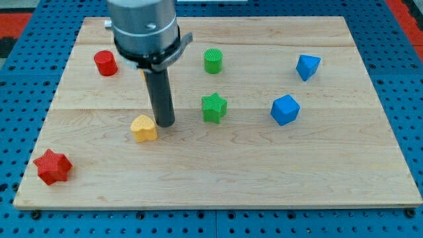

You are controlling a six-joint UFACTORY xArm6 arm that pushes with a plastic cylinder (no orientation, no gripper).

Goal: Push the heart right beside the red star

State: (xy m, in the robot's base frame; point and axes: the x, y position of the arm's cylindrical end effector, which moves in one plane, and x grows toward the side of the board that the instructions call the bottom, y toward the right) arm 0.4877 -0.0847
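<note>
At the board's left-centre, my tip [165, 124] sat on the wood, touching or just beside the upper right edge of the yellow heart [144, 128]. No jaws on this rig, so nothing was clenched or released: just a straight dark rod [160, 96], smooth, matte, round in section, hanging from a grey ribbed metal housing [143, 30] at the view's top.

Yellow heart: small, chunky, rounded lobes, lying flat, to the view's left of the tip and slightly below it. Red star [52, 166]: ridged printed-looking surface, near the board's bottom left corner, well apart from the heart, down and to the view's left of it.

Other blocks, outward from the tip. Green star [213, 107] to the view's right of the rod, same ridged texture. Green cylinder [213, 61] above that star, upright. Red cylinder [105, 63] at the upper left, upright, near the housing. Blue cube-like block [285, 110] right of the green star, tilted facets. Second blue block [307, 67] farther up and right, angular, exact shape hard to tell.

No containers; all blocks lay loose on the wooden board [218, 178], pale planks with visible grain and seams. Board rested on a blue perforated surface [410, 99], with some red showing at the top corners.
</note>
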